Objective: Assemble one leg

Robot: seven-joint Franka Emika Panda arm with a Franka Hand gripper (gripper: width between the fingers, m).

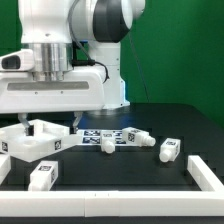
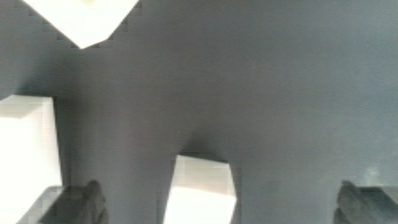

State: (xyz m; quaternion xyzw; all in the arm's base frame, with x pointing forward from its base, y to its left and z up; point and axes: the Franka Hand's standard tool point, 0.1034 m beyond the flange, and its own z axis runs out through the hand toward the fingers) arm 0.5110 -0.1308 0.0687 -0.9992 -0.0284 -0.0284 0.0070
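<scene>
Several small white legs with tag marks lie on the black table: one [image 1: 107, 143] and another [image 1: 140, 138] by the marker board, one [image 1: 170, 149] further to the exterior view's right, one [image 1: 42, 176] near the front. My gripper [image 1: 50, 122] hangs low over the white leg near the front at the exterior view's left. In the wrist view the gripper [image 2: 222, 205] is open, with its dark fingertips [image 2: 80, 200] wide apart. A white piece [image 2: 208, 185] shows between them, untouched.
The marker board [image 1: 112, 131] lies behind the middle legs. A white bar [image 1: 206, 176] lies at the front on the exterior view's right, another [image 1: 5, 168] on its left. More white shapes [image 2: 27, 130] [image 2: 89, 20] edge the wrist view over the dark table.
</scene>
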